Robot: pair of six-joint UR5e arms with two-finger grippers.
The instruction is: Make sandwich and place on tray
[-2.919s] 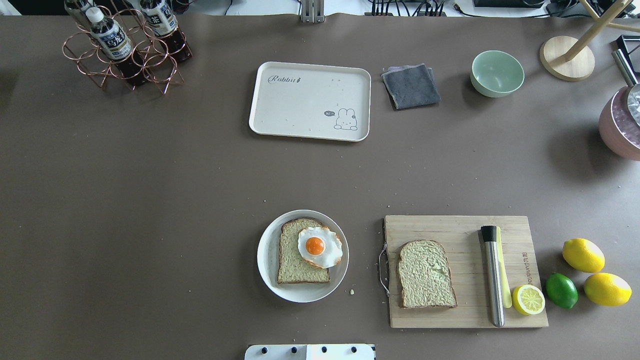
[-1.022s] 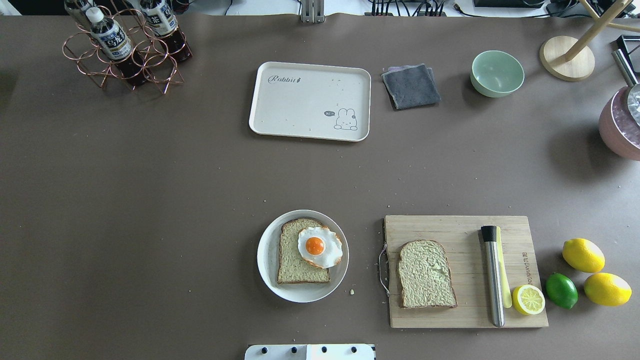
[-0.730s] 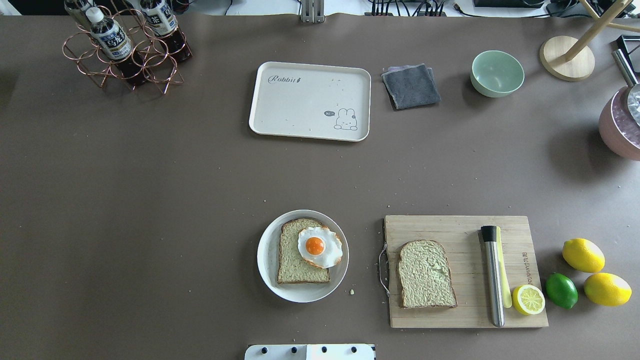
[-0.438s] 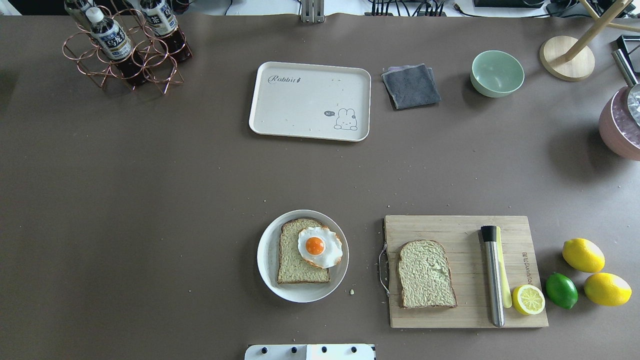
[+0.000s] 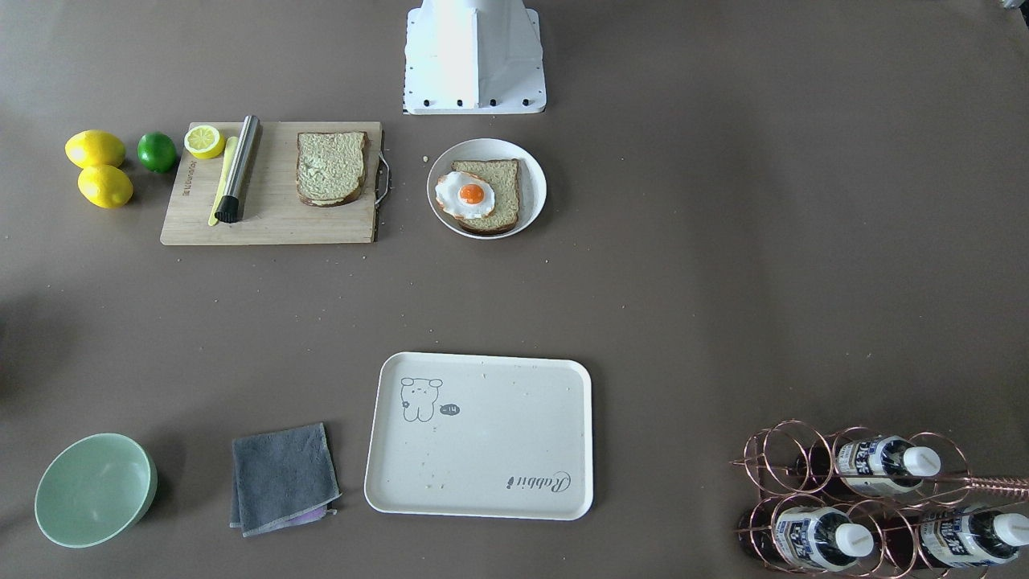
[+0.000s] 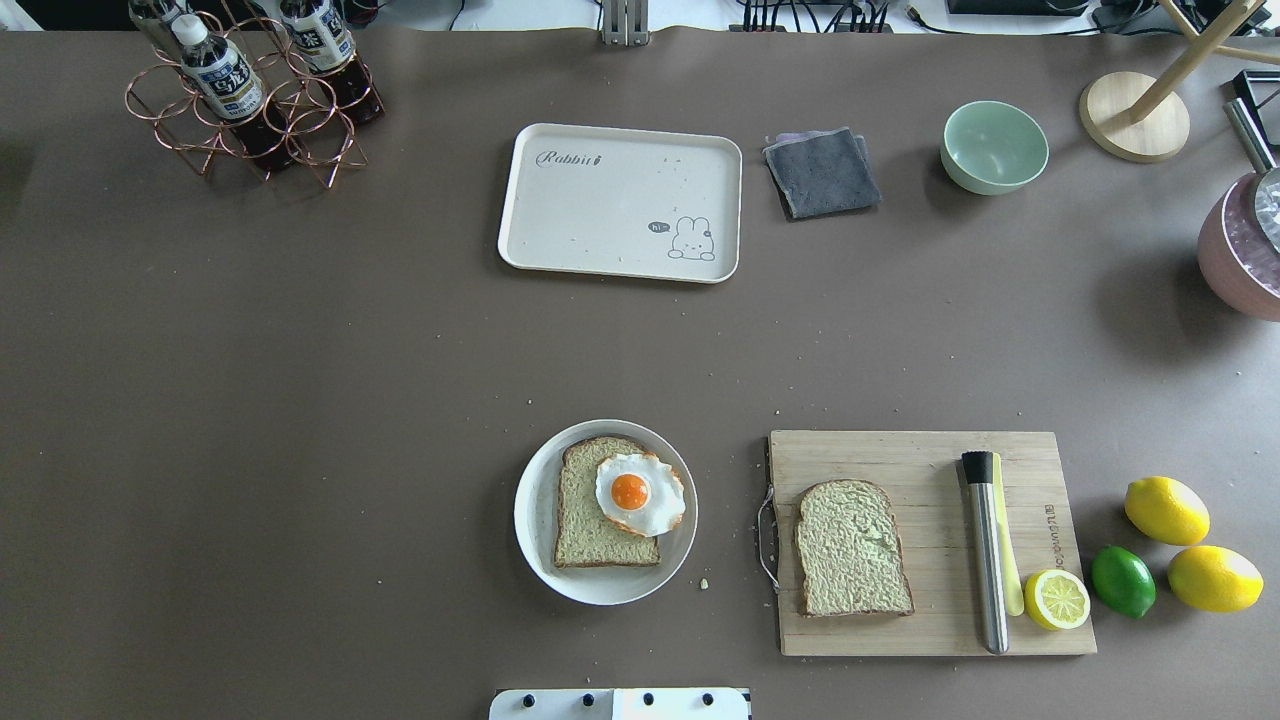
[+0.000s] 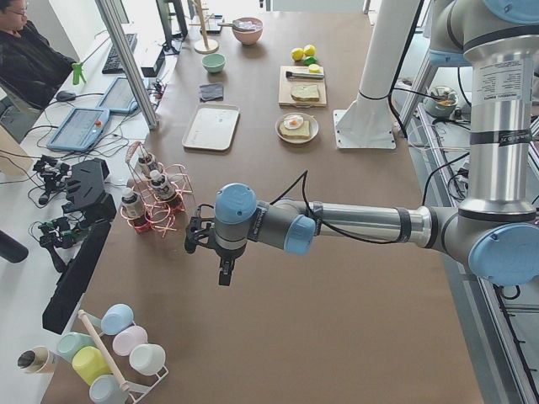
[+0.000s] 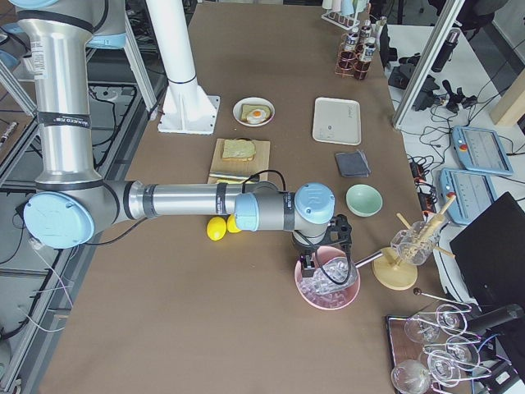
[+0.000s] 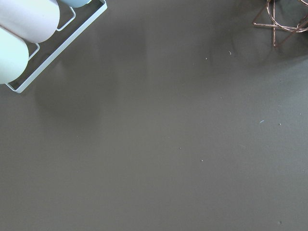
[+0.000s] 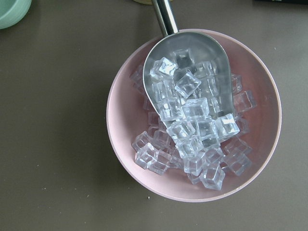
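One bread slice (image 6: 585,525) lies on a round white plate (image 6: 530,500) with the fried egg (image 6: 640,493) on top of it. The second bread slice (image 6: 852,548) lies on the wooden cutting board (image 6: 900,455). The cream tray (image 6: 620,200) sits at the far middle with only crumbs on it. My left gripper (image 7: 224,273) hangs over bare table near the bottle rack, far from the food. My right gripper (image 8: 306,264) hangs over a pink bowl of ice. Both show only in the side views, and both are open.
A copper rack of bottles (image 6: 245,95) stands far left. A grey cloth (image 6: 822,172) and a green bowl (image 6: 994,146) sit beside the tray. A metal tool (image 6: 986,550), a lemon half (image 6: 1056,598), a lime (image 6: 1122,580) and lemons (image 6: 1166,510) lie right. The ice bowl (image 10: 192,115) holds a scoop.
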